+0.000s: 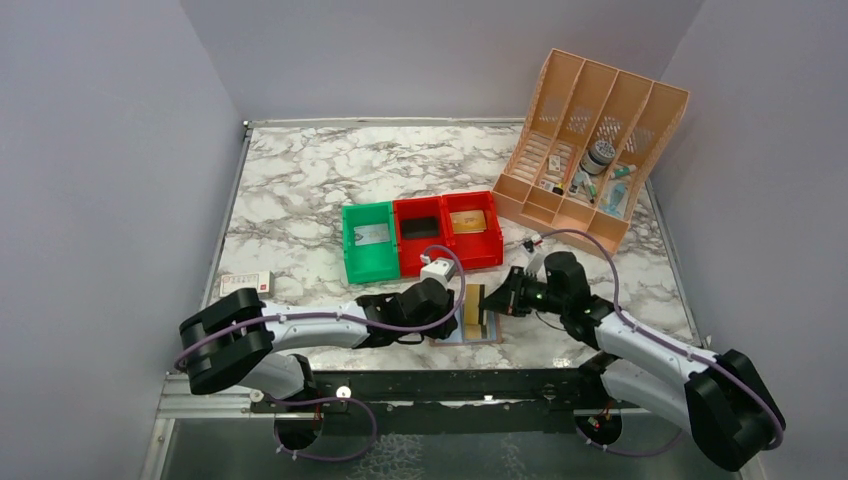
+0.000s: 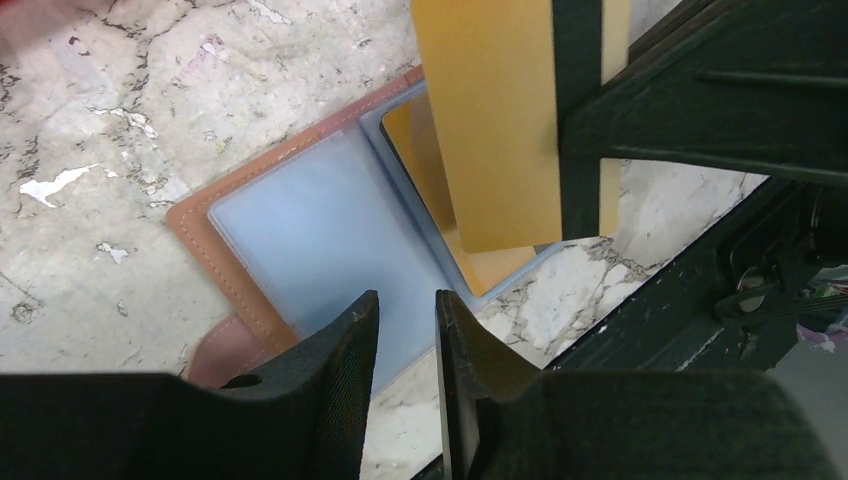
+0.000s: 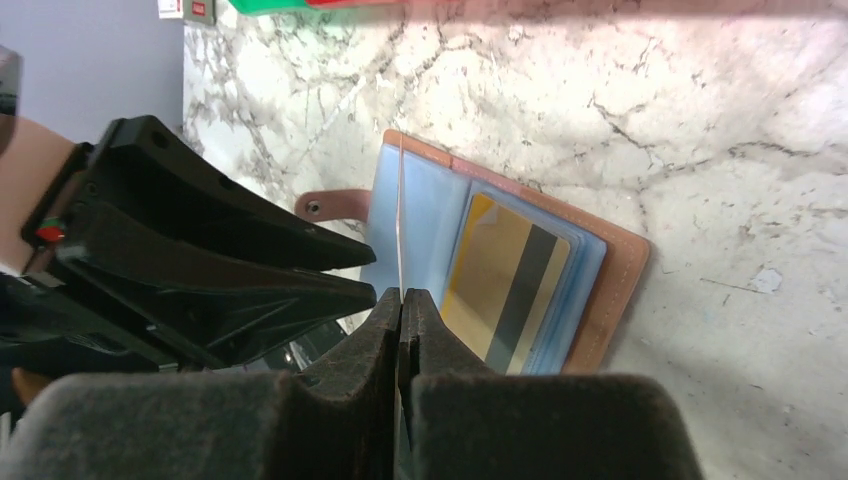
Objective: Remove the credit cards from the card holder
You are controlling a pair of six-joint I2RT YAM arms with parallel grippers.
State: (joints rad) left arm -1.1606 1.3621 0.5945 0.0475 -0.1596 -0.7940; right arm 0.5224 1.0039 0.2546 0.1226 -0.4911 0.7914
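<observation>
A: Status on cards?
B: Abt halfway, by the look. Lifted card (image 2: 490, 130) out, pinched edge-on in right gripper (image 3: 401, 300), jaws clamped on it, above card holder (image 3: 620, 270) at near edge of table (image 1: 300, 180).
A: Left gripper (image 2: 408, 300)?
B: Low over holder's left pocket, jaws a sliver apart, nothing btwn.
A: Left to do?
B: Second card (image 3: 500, 275), gold w/ black stripe, in rt pocket. Needs pulling. Grey card spotted in green bin.
</observation>
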